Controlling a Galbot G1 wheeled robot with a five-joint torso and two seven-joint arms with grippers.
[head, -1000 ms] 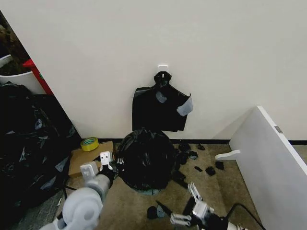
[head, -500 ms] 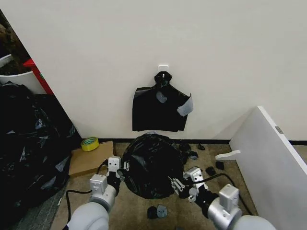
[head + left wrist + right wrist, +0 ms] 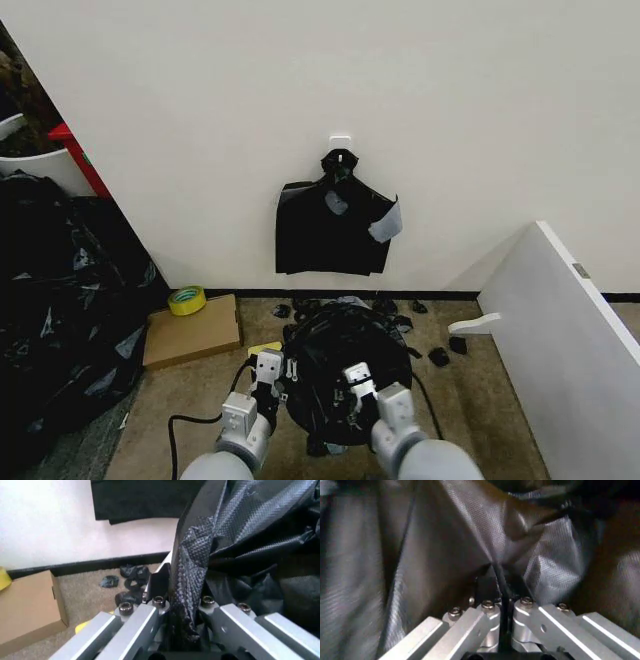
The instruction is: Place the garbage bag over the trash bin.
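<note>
While both fingers pinch garbage bag [image 3: 335,370] folds, left gripper [image 3: 182,603], right gripper [image 3: 502,592], cardboard box [image 3: 25,607].

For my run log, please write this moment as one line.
left gripper: shut on thin glossy black plastic garbage bag, bag's left edge | right gripper: shut on bag's near side | bag: held before the wall, above the floor

Trash bin [image 3: 345,440] almost wholly under the garbage bag [image 3: 340,365], perhaps only a near sliver showing.
</note>
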